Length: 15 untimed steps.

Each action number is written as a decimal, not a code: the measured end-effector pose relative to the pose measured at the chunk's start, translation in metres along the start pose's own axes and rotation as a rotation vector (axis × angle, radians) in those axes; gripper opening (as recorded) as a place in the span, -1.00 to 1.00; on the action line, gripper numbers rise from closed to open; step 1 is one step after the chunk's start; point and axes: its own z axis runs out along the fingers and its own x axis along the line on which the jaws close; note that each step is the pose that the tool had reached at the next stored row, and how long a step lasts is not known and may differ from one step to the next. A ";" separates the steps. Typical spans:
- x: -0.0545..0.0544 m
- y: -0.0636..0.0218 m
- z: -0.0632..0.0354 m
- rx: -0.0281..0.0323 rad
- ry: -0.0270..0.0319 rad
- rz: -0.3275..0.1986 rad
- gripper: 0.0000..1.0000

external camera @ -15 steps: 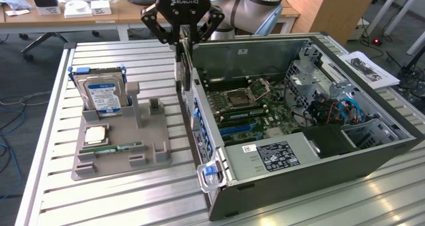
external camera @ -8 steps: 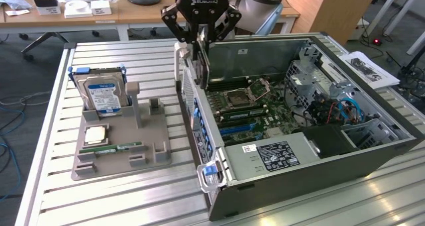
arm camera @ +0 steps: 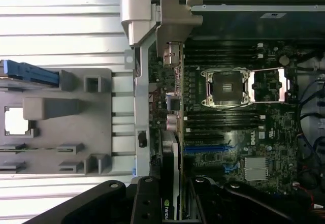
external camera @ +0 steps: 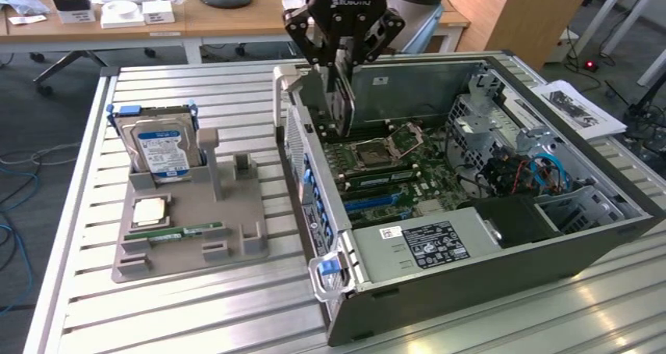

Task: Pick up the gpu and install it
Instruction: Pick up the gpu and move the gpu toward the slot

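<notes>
Reaching down from above with the wrist vertical and the gripper (external camera: 341,64) pointing straight downward. Pinching the gpu (external camera: 339,104) by its upper edge between black fingers (arm camera: 147,201) drawn partway in, with the finger linkages splayed outward on both sides. Holding it upright and edge-on, hanging below the fingertips.

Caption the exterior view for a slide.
Gripper holds the gpu on edge over the motherboard of the open computer case.
</notes>
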 end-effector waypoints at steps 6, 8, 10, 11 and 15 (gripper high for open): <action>-0.025 0.0013 0.0007 -0.0037 0.0001 0.000 -0.47; -0.034 0.0017 0.0009 -0.0049 0.0002 0.000 -0.47; -0.043 0.0022 0.0011 -0.0062 0.0002 0.000 -0.47; -0.048 0.0024 0.0013 -0.0068 0.0003 0.000 -0.47; -0.066 0.0033 0.0018 -0.0094 0.0004 0.000 -0.47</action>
